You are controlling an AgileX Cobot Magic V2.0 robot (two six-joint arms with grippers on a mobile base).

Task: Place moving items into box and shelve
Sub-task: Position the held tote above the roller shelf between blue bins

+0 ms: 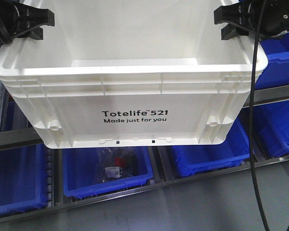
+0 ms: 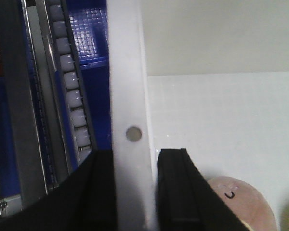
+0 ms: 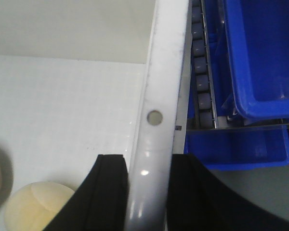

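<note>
1. I hold the box [image 1: 135, 82], a cream-white crate printed "Totelife 521 Made just for you", up in front of a rack of blue bins [image 1: 106, 171], one tool on each side rim.
2. My left tool [image 2: 134, 192] is clamped on the box's left rim: one black finger [image 2: 98, 192] sits on the outer side of the white rim strip and the other on the inner side, both pressed against it.
3. My right tool [image 3: 147, 192] grips the right rim the same way, one finger [image 3: 106, 192] inside the box and one outside, with the rim between them.
4. In the front view the left tool shows at the top left corner and the right tool at the top right, each at the box's upper edge.
5. The pinkish-brown plush ball [image 2: 241, 202] lies on the box floor just beside my left tool's inner finger; a small dark stitched mark shows on it.
6. The yellow plush ball [image 3: 38, 207] lies on the box floor near my right tool's inner finger.
7. A sliver of the pinkish ball shows at the left edge of the right wrist view, close beside the yellow one.
8. A roller track [image 2: 72, 96] of pale rollers runs outside the left rim, with blue bin plastic beside it.
9. A black cable [image 1: 253, 144] hangs down past the box's right side.
10. One bin below the box holds clear bags with dark and red bits [image 1: 116, 163]; I cannot tell what they are.
</note>
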